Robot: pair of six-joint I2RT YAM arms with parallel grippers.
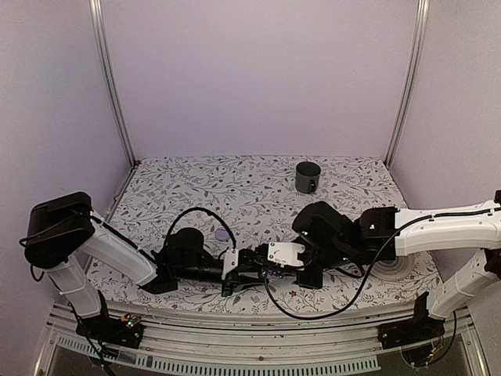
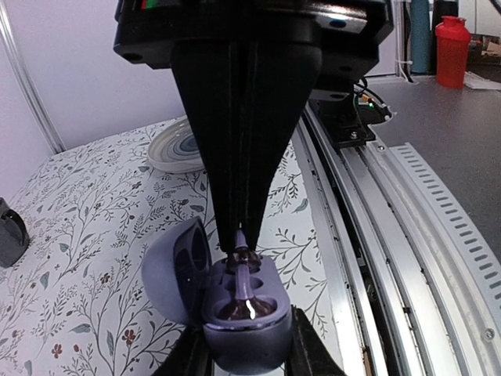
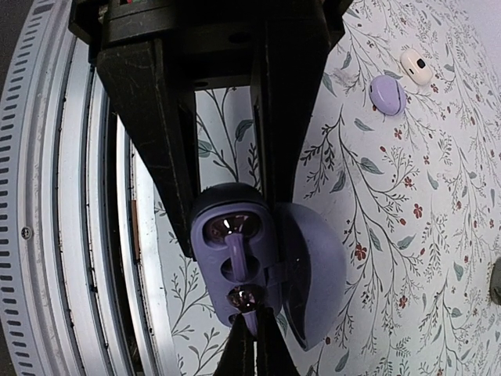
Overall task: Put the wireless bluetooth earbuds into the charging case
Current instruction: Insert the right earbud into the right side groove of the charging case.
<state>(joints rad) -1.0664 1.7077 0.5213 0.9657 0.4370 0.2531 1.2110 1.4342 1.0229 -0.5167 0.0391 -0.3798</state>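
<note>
The charging case point(image 3: 235, 262) sits low over the bench point(image 1: 235, 188) at about 6 o'clock in the top view, close to the near edge and between the two arms. It is open. In the left wrist view its lid point(image 2: 174, 266) hangs out at 9 o'clock from the base.

The left pincer point(image 2: 249, 341) is clamped on the case base, one finger on each side wall. The right pincer point(image 2: 243, 247) comes in from 12 o'clock in that view, its jaws pressed together, and its tips meet the far socket of the case. Whether anything is pinched between those tips cannot be told. The near socket point(image 2: 239, 308) shows a glossy dark surface; I cannot tell if that is an earbud.

In the right wrist view a flat lilac disc point(image 3: 387, 95) lies on the cloth at 1 o'clock from the case, well apart, with a white round piece point(image 3: 416, 66) just beyond it. A dark mug point(image 1: 308, 177) stands upright at 1 o'clock on the bench, and a pale ringed plate point(image 2: 180, 146) lies near the right arm
</note>
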